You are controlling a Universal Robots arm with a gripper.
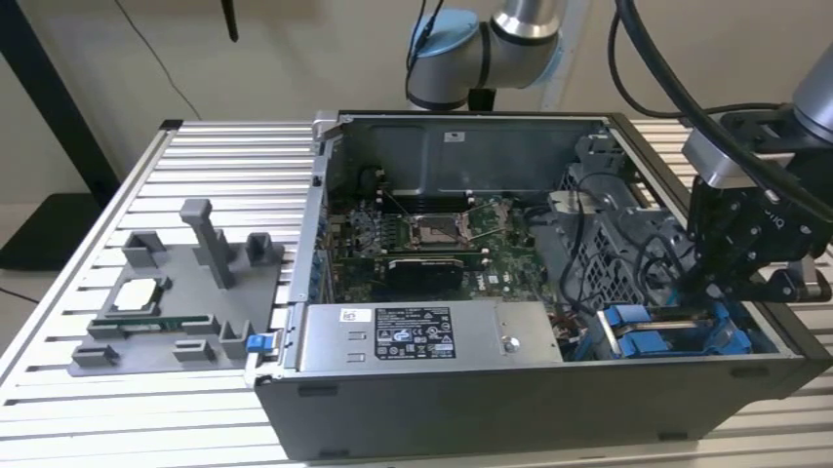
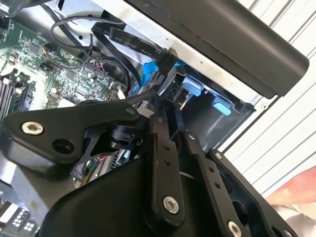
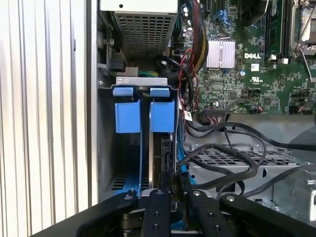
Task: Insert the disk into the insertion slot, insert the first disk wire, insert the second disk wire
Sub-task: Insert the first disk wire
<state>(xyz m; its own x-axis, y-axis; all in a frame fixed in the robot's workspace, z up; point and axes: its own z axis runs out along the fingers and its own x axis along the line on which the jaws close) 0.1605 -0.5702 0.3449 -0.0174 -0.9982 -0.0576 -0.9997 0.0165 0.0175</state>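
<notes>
Gripper (image 3: 173, 178) is low in the case corner, tips drawn together. Whether they pinch the black wire (image 2: 129, 43), cannot tell. Just beyond, at 7 o'clock from it in the exterior view, the disk (image 3: 163, 116) appears seated in the insertion slot (image 3: 143, 90), blue carrier end showing. Motherboard (image 3: 247, 74) lies farther off.

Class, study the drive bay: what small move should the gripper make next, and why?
Probably a short, slow advance toward the disk, which already sits in the insertion slot. The gripper hangs right at the disk's exposed end, and a black wire with its connector lies just ahead.
</notes>
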